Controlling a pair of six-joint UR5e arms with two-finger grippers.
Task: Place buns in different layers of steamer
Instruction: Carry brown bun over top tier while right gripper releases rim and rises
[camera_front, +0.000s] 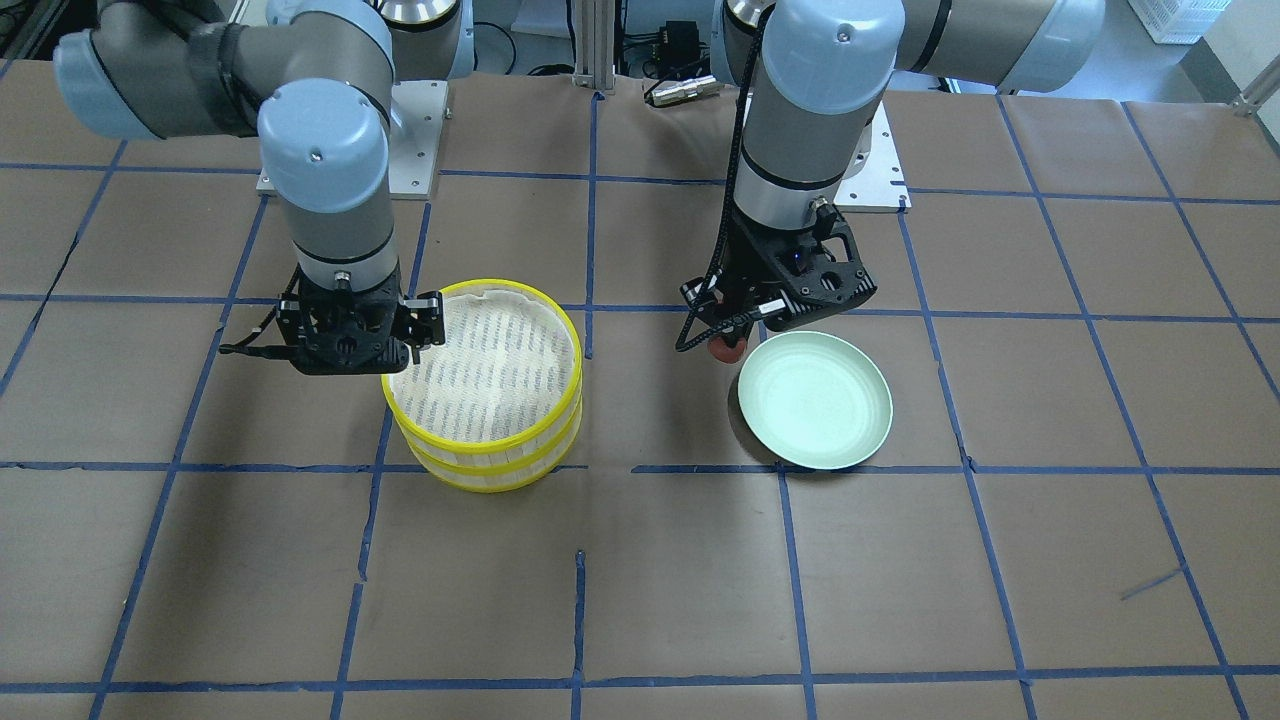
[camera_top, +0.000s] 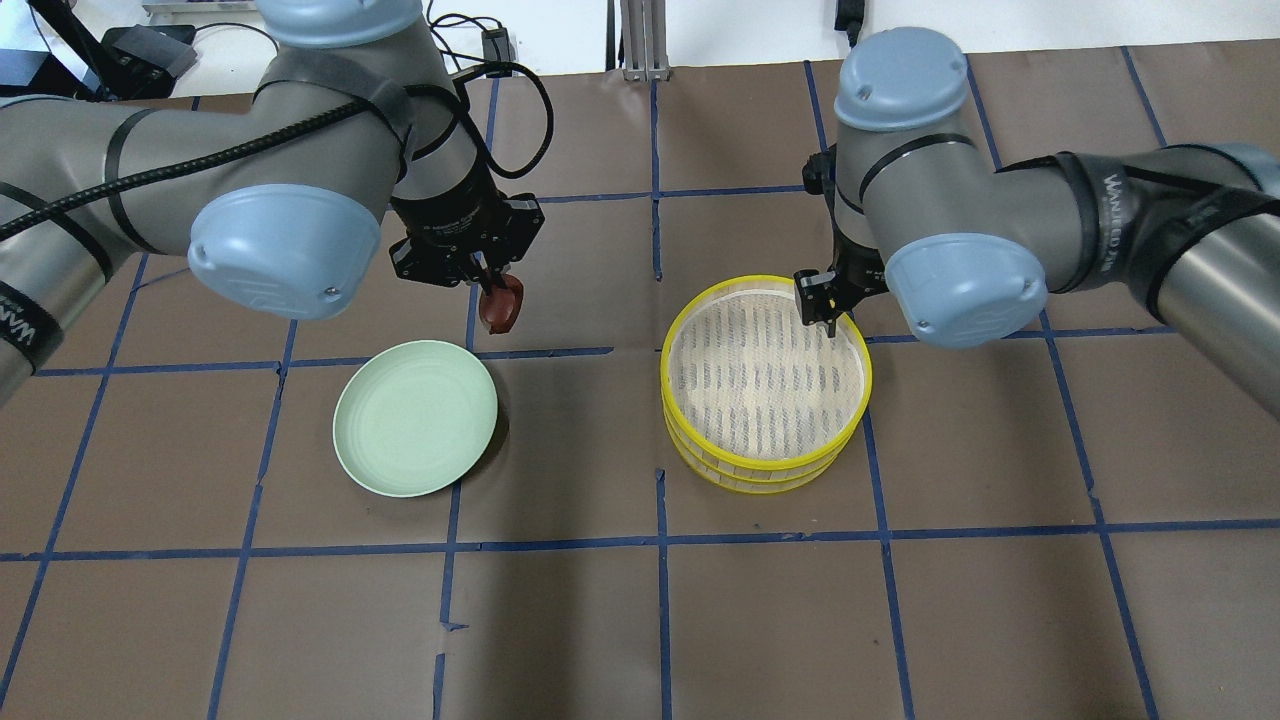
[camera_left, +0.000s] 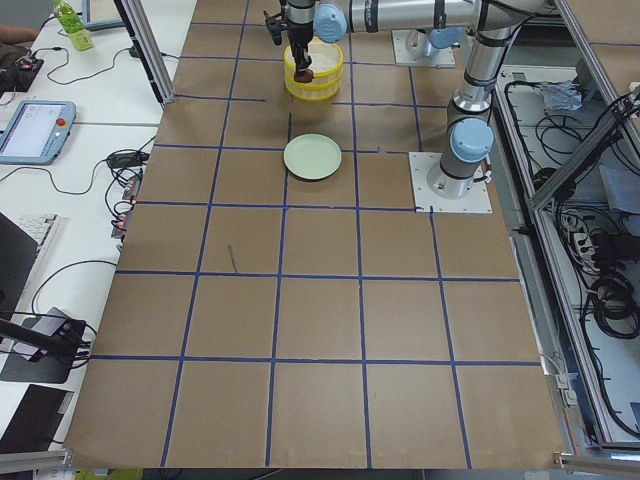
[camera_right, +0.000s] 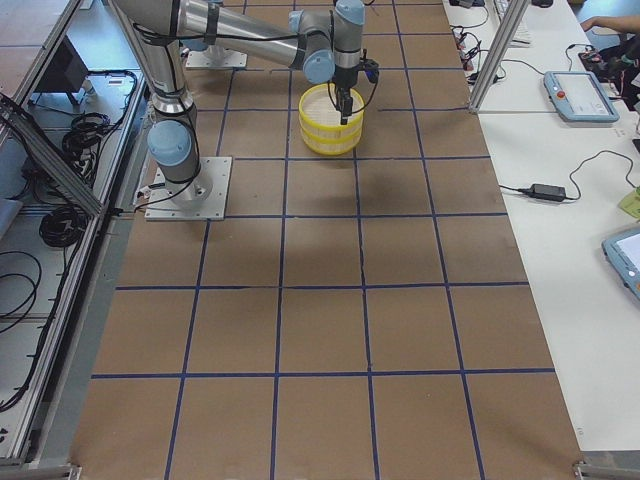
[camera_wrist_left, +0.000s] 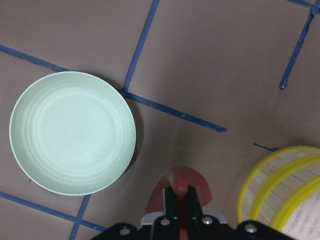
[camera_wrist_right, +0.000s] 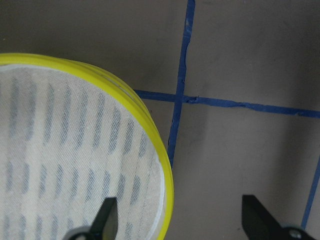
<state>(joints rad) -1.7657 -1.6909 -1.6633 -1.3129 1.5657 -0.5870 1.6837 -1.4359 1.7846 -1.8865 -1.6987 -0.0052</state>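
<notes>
A robotics lab: tape-gridded table (camera_left: 320, 320), teach pendant (camera_left: 35, 130) and loose cables (camera_left: 600, 290) alongside.

Bright, even light from above fills every view. In the overhead view the pale green round plate (camera_top: 415, 418) throws a soft dark crescent at its 4 o'clock. In the left wrist view the glossy reddish-brown oval bun (camera_wrist_left: 182, 177), at 6 o'clock, is soft-focused. The black fingers (camera_wrist_right: 106, 220) of the right gripper (camera_wrist_right: 180, 220) blur likewise.
</notes>
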